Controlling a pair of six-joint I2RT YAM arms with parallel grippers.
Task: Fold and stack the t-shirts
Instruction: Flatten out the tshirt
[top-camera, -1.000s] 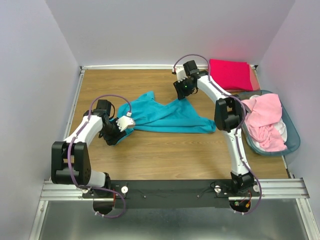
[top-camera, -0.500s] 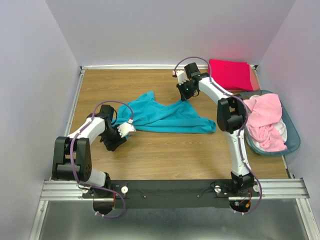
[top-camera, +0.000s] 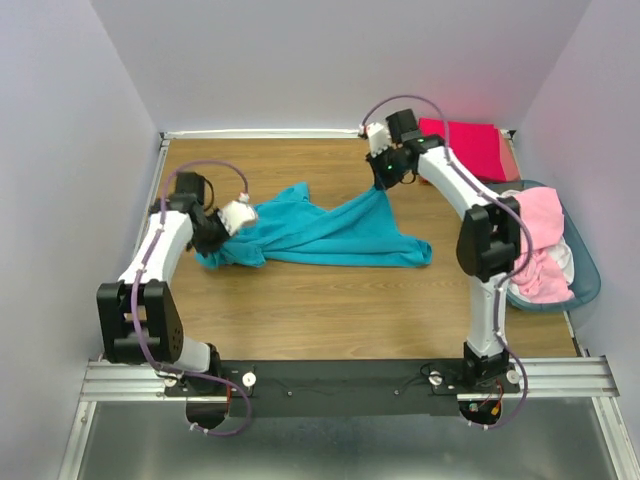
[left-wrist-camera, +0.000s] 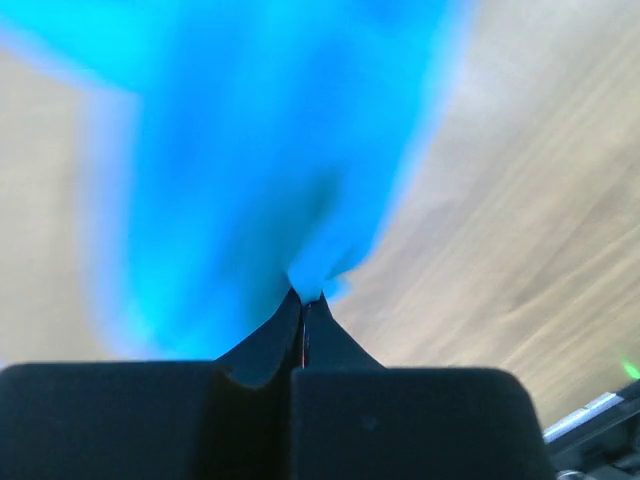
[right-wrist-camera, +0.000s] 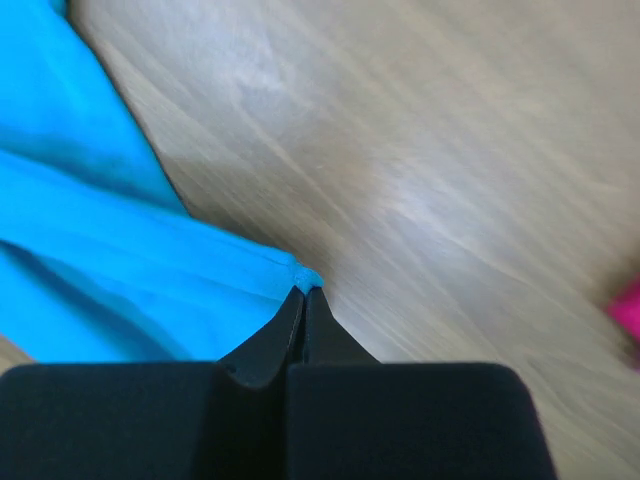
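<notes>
A teal t-shirt (top-camera: 320, 232) lies crumpled across the middle of the wooden table. My left gripper (top-camera: 216, 240) is shut on its left end, and the teal cloth (left-wrist-camera: 250, 170) bunches out from the closed tips (left-wrist-camera: 305, 300). My right gripper (top-camera: 383, 185) is shut on a corner at the shirt's back edge, right of its middle, where a hem of the teal shirt (right-wrist-camera: 150, 290) meets the tips (right-wrist-camera: 305, 293). A folded crimson-pink t-shirt (top-camera: 460, 148) lies at the back right. Light pink t-shirts (top-camera: 530, 240) are heaped in the basket.
A blue-tinted plastic basket (top-camera: 585, 275) stands at the right edge of the table (top-camera: 330, 300). A salmon cloth edge (top-camera: 510, 160) shows under the crimson-pink shirt. Walls close in the table at the back and both sides.
Both grippers have shut on the teal shirt. The left one moved up and back with its end; the right one moved back and right, pulling a corner up into a peak.
</notes>
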